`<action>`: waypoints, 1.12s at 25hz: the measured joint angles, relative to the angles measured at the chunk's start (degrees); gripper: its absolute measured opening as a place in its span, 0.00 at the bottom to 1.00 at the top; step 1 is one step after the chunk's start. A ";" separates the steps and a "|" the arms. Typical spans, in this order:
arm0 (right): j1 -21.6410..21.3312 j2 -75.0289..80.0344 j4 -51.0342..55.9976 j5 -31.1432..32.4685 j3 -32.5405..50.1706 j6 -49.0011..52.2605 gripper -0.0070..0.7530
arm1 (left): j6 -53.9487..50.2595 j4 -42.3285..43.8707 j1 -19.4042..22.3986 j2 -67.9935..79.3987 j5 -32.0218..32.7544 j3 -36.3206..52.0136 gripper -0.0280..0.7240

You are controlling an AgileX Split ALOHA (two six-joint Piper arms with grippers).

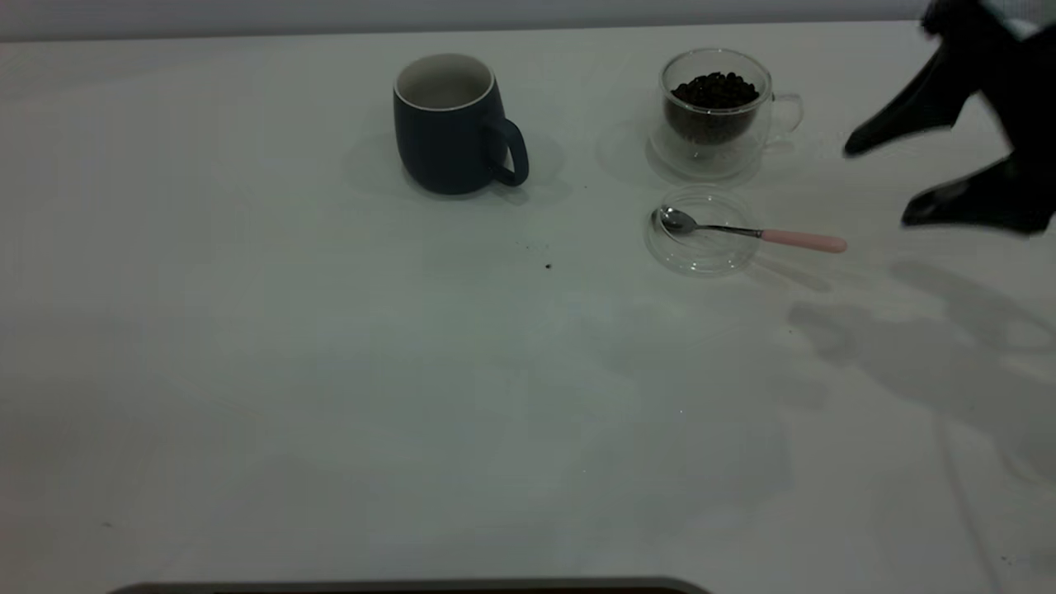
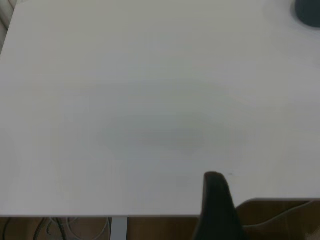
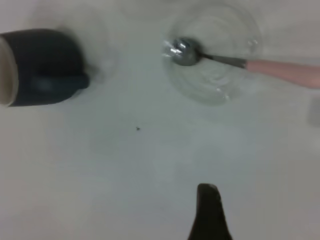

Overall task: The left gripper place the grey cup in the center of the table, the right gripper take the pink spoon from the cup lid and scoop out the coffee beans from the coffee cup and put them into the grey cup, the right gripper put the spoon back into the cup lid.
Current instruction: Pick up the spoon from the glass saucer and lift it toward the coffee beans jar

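The grey cup (image 1: 454, 124) stands upright on the white table (image 1: 330, 371), towards the back and left of the middle, its handle turned to the right. Right of it the clear coffee cup (image 1: 716, 111) holds the coffee beans (image 1: 714, 89). In front of that cup lies the cup lid (image 1: 701, 247). The pink spoon (image 1: 747, 233) rests with its bowl in the lid and its handle pointing right. My right gripper (image 1: 879, 183) hovers open to the right of the spoon handle, with nothing in it. One finger (image 2: 216, 200) of the left gripper shows alone above the table's near edge, far from the cup.
A dark speck (image 1: 549, 266) lies between the grey cup and the lid. A dark strip (image 1: 412, 587) runs along the front edge of the table. The right arm's shadow (image 1: 924, 355) falls on the table at the right.
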 joint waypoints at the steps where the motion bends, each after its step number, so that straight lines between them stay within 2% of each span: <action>1: -0.60 1.87 0.65 1.07 -0.21 -0.48 0.80 | 0.00 0.00 0.00 0.00 0.00 0.00 0.79; 7: -4.88 12.86 1.60 6.77 -2.25 -4.66 0.80 | 0.00 0.00 0.00 0.00 0.00 0.00 0.79; 13: -5.07 19.92 1.77 10.75 -8.18 -6.68 0.80 | 0.00 0.00 0.00 0.00 0.00 0.00 0.79; 20: -5.07 23.64 1.77 11.96 -13.38 -8.48 0.80 | 0.00 0.04 0.00 0.00 0.00 0.00 0.79; 28: -4.89 26.16 1.70 15.08 -16.52 -9.29 0.80 | 0.00 0.04 0.00 0.00 0.00 0.00 0.79</action>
